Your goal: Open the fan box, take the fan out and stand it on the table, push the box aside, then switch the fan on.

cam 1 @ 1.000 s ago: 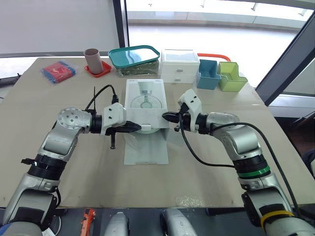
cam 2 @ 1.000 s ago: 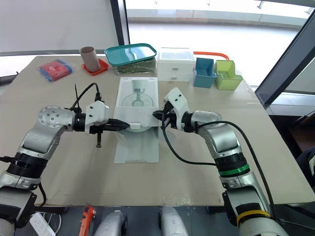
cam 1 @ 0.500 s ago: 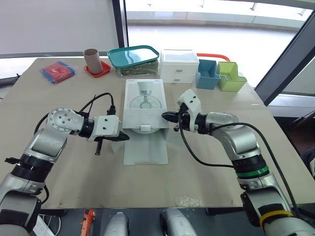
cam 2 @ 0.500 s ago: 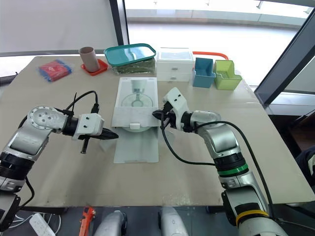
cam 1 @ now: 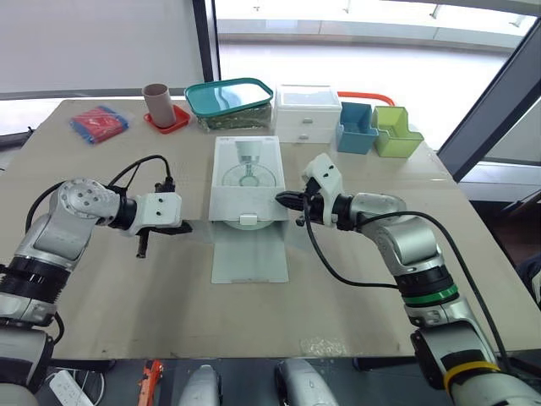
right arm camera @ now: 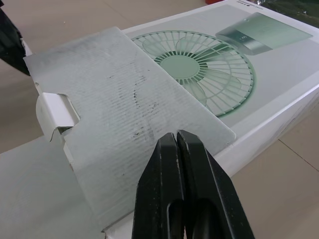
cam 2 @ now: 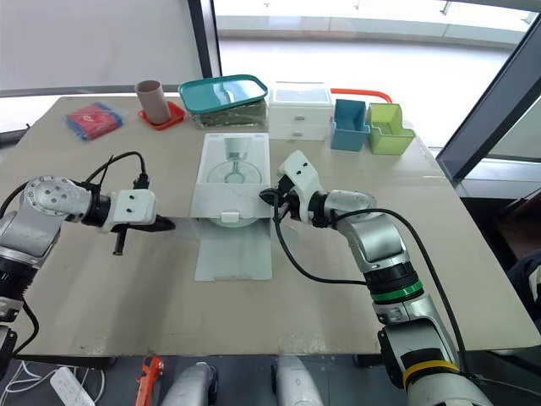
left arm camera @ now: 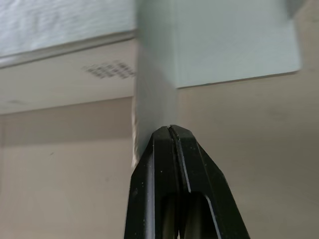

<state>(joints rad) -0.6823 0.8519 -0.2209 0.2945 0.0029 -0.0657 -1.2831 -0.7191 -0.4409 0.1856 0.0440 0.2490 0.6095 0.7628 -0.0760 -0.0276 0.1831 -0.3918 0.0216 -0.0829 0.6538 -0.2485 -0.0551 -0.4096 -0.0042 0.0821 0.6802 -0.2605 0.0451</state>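
The fan box point(cam 1: 246, 178) is sitting mid-table point(cam 1: 169, 304), its flap point(cam 1: 249, 251) lying flat on the near side. The left gripper point(cam 1: 186, 228) is hovering apart on its left, the right gripper point(cam 1: 281, 200) just at its right edge. Standing behind it, left to right: lidded container point(cam 1: 230, 102), drawer unit point(cam 1: 308, 112), bins point(cam 1: 356, 128)

No text, label or number can be read anywhere.

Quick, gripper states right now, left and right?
Left gripper: closed, holding nothing visible.
Right gripper: closed, tips at the white cardboard fan box, nothing visibly held.
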